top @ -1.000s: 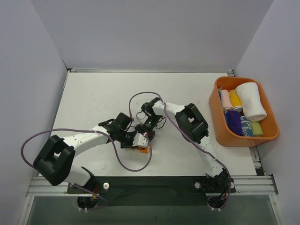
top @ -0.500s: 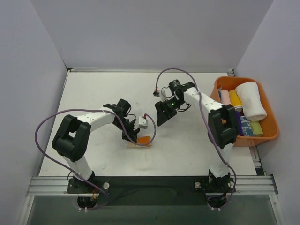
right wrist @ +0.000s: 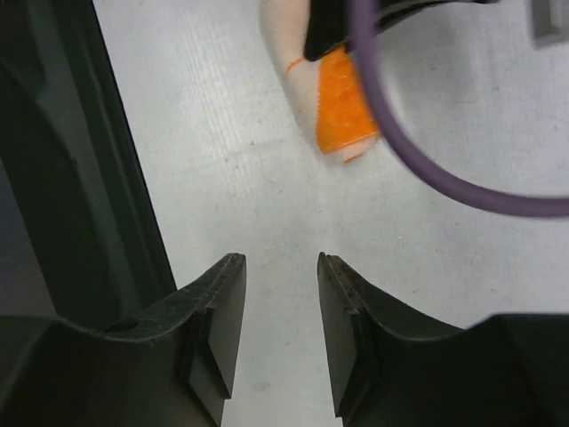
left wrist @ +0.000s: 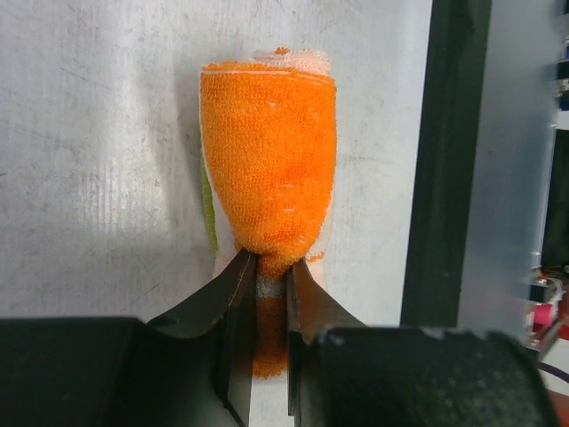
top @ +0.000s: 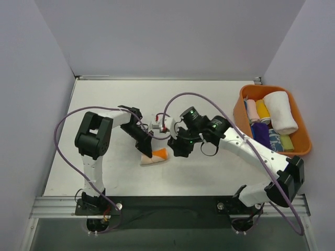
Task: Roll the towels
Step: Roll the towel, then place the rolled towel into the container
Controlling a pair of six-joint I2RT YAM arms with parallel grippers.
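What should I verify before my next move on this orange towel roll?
1. Left gripper grip on the orange-blotched towel: ok, shut around its middle.
2. Roll even along its length: not ok, it narrows at the pinched middle.
3. Right gripper free to help: ok, open and empty.
4. Purple cable clear of the roll: cannot tell; it passes right by it in the right wrist view.
5. Room left in the orange bin: cannot tell.

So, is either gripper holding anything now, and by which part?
The left gripper pinches the small rolled cream cloth towel with orange blotches near its narrowed middle. The right gripper holds nothing; its jaws stand apart.
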